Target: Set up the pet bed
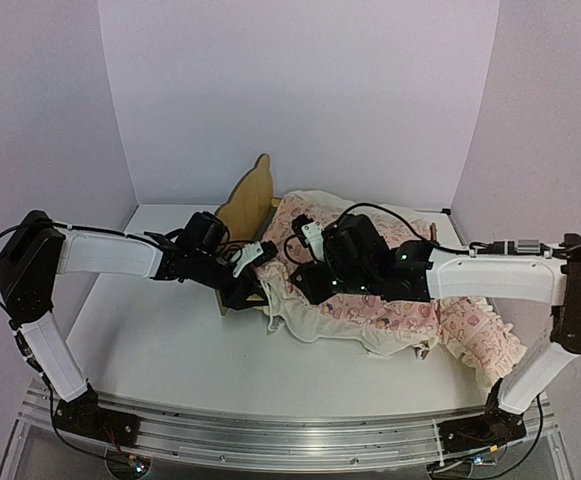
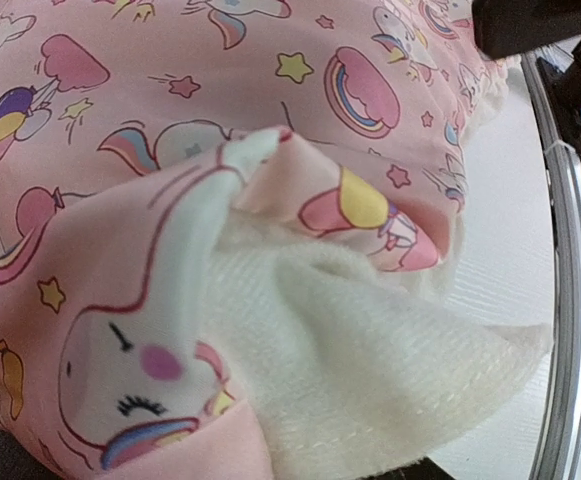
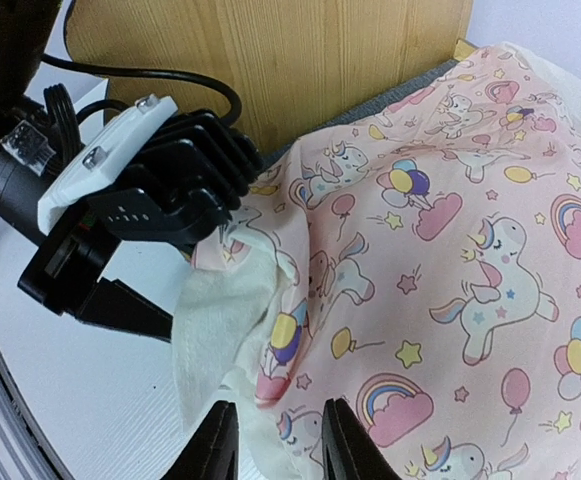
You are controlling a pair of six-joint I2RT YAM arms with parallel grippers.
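Desk (image 1: 160,340) is covered mid-back by the quilt (image 1: 390,315), draped over the bed (image 1: 248,203); the headboard is seen upright at its left end. Right gripper (image 3: 278,440) is held released, fingers apart astride the quilt's edge. Left gripper (image 1: 252,285) is set at the quilt's corner; its state cannot be told.

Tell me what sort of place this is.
Probably a robot test booth, not a home: plain lilac walls around a white tabletop, a metal rail carrying two arm bases, and a pale-wood pet bed under a pink unicorn-print quilt.
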